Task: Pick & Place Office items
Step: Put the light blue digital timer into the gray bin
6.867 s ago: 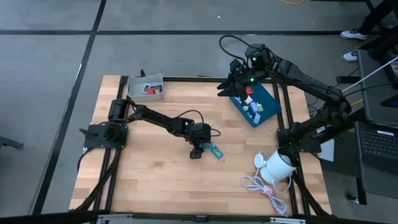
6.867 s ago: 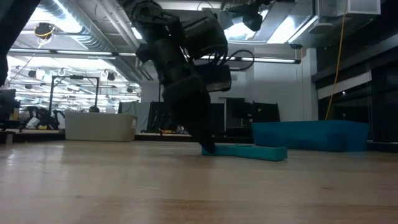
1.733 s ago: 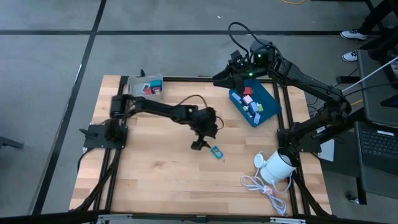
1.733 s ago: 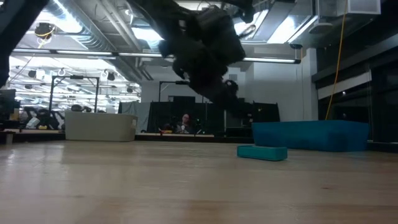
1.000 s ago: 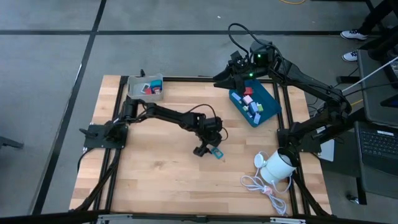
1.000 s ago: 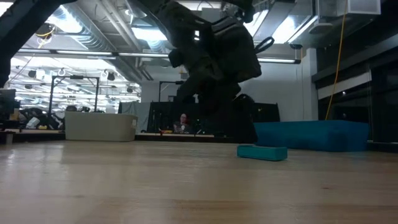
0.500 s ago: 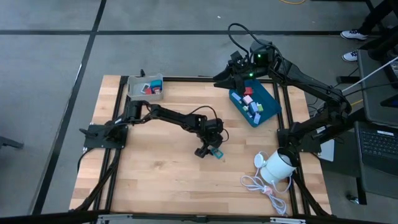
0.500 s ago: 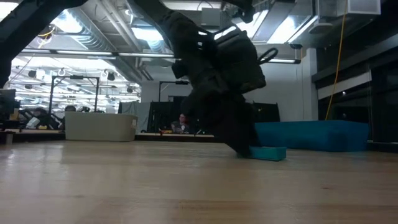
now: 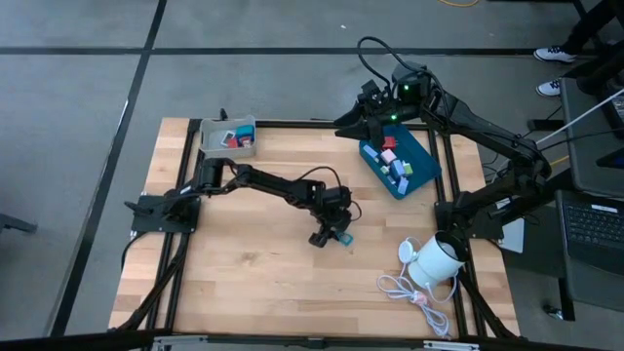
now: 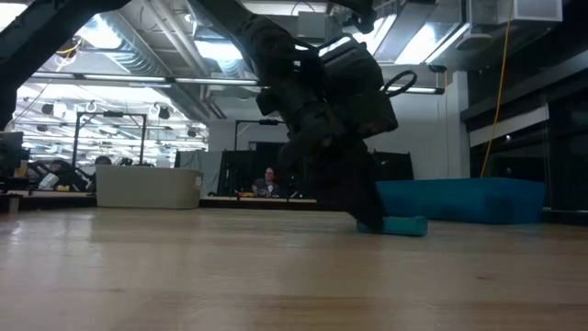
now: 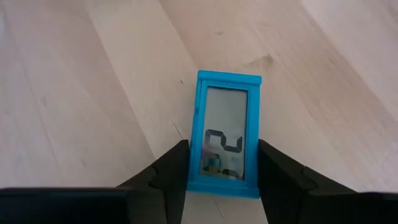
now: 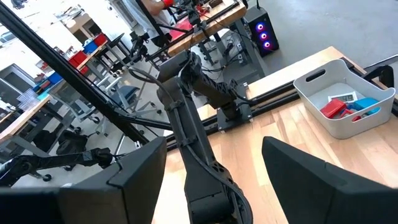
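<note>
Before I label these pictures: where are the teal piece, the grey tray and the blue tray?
teal piece (image 11: 226, 134): left wrist view, middle of its pale window.
grey tray (image 9: 215, 128): high view, its near-left rim.
blue tray (image 9: 423, 168): high view, bare floor by its right wall.

Pale matt wood-plank table (image 11: 74, 93); glossy teal plastic piece (image 11: 225, 134).

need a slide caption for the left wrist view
Left pincer closed on the sides of a flat light blue rectangular piece with a grey display window, lying on the pale wooden tabletop.
</note>
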`<state>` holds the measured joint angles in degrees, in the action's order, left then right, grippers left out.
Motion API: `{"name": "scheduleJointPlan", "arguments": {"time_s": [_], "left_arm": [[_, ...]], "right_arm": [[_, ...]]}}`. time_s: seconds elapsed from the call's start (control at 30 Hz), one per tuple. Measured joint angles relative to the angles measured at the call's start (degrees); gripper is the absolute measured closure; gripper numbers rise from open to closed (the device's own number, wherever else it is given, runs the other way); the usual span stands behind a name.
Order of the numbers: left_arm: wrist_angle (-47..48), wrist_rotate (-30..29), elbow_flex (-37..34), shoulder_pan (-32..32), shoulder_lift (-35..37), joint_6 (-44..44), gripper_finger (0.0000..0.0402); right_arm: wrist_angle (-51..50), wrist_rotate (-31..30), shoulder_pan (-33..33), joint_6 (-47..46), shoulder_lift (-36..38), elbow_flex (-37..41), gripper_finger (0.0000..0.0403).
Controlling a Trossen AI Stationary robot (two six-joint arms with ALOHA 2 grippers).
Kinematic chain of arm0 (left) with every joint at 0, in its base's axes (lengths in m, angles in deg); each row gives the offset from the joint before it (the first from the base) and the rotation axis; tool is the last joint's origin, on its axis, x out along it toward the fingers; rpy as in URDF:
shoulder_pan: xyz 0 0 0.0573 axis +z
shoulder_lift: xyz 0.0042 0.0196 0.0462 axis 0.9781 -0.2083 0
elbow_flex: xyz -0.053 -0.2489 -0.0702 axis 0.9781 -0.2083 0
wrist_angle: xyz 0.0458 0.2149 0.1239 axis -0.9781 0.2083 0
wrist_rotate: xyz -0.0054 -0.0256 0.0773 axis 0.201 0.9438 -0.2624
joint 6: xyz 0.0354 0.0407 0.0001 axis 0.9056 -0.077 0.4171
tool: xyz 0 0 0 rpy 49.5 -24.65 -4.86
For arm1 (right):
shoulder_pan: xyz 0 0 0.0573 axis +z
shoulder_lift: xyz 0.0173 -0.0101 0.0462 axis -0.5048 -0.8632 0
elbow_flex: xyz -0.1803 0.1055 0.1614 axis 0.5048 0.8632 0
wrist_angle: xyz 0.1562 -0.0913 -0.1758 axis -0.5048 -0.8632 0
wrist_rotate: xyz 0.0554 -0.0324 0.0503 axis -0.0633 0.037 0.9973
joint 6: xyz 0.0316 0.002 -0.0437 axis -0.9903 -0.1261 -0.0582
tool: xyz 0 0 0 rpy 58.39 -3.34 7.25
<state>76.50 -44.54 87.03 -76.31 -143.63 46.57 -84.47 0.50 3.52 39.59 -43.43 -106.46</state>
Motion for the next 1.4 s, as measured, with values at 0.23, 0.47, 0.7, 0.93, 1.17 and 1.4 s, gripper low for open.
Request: {"name": "scheduleJointPlan", "arguments": {"time_s": [0.23, 0.47, 0.7, 0.93, 1.17, 1.4], "left_arm": [[1.8, 0.2, 0.0, 1.7, 0.5, -8.8, 0.0253], [5.6, -1.5, -0.4, 7.4, 2.6, -12.8, 0.0253], [2.8, 2.0, -3.0, 13.7, 7.2, -19.3, 0.0253], [-15.1, 2.3, -13.2, 21.2, 20.3, -28.7, 0.0253], [-23.9, -6.3, -32.4, 31.4, 35.2, -34.4, 0.0253], [-33.8, -13.0, -50.9, 41.7, 52.0, -41.9, 0.0253]], "right_arm": [[0.0, 0.0, 0.0, 0.8, 0.0, 0.0, 0.0132], [0.1, 0.0, 0.0, 0.8, 0.0, 0.0, 0.0132], [0.8, 0.0, 0.0, 0.8, 0.0, 0.0, 0.0132], [1.0, 0.0, -0.1, 0.8, 0.0, 0.0, 0.0132], [2.1, -1.2, -0.2, 0.0, 0.0, 0.0, 0.0132], [2.5, -1.6, -0.2, -1.2, 0.0, 0.0, 0.0132]]}}
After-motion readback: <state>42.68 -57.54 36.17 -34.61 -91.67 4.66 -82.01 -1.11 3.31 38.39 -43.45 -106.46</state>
